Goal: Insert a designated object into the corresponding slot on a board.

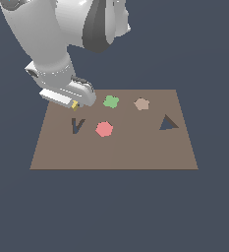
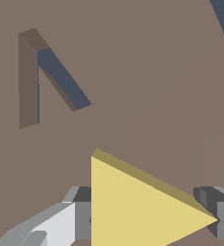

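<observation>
Wrist view shows me the yellow triangle [image 2: 137, 206] sitting between the two fingers of the claw [image 2: 147, 216], one grey finger [image 2: 80, 214] on each side of it, so I judge the claw is pinching the triangle. Below it I see only the brown board [image 2: 147, 72] and the V-shaped cut-out [image 2: 41, 77], which is not the hole I need.

In the exterior view, the claw [image 1: 75, 104] is near the far corner of the board [image 1: 116, 152] on the exterior view's left, and only a small yellow piece of the triangle [image 1: 74, 104] shows under it. I cannot tell if the triangle is already lifted or touching the board. The triangular slot [image 1: 168, 123] is well apart from it, on the exterior view's right side of the board. Between them lie the green clover piece [image 1: 111, 102], the red hexagon [image 1: 104, 129] and a pale tan piece [image 1: 142, 104].

So I think the grasp is done. What is left is the carry across the board, turning the triangle to match the slot, and the lowering in. The slot is empty now.
</observation>
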Controlling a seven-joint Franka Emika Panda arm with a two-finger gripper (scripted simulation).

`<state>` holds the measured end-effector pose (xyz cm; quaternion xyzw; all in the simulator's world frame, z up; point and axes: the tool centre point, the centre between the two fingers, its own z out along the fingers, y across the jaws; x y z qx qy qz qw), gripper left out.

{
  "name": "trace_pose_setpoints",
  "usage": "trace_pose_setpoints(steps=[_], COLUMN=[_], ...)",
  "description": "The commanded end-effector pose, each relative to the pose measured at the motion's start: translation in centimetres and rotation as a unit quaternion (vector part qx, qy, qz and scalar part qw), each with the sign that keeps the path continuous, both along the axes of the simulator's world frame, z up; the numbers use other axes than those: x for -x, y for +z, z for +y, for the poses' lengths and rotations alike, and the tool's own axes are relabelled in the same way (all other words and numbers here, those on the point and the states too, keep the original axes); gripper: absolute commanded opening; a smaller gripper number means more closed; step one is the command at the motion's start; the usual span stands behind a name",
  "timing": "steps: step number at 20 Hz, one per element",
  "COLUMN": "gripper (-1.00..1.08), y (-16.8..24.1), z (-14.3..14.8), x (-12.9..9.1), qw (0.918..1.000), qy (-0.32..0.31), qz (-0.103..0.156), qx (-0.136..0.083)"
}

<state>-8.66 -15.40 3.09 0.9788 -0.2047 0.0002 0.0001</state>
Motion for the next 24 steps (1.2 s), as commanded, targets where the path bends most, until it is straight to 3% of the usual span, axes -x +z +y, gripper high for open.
trace_pose_setpoints(steps=[1, 8, 13, 18, 24], gripper=[-1.0, -1.0, -1.0, -1.0, -1.0], y=[0.0, 0.2, 0.3, 0.6, 0.8], z=[0.5, 3.9, 9.0, 16.1, 24.3], x=[-0.5, -3.5, -6.8, -9.6, -10.7], qw=[1.0, 0.9971, 0.9865, 0.9626, 0.923], qy=[0.01, 0.075, 0.164, 0.271, 0.385], qz=[0.0, 0.0, 0.0, 0.0, 0.0], qx=[0.0, 0.0, 0.0, 0.001, 0.001])
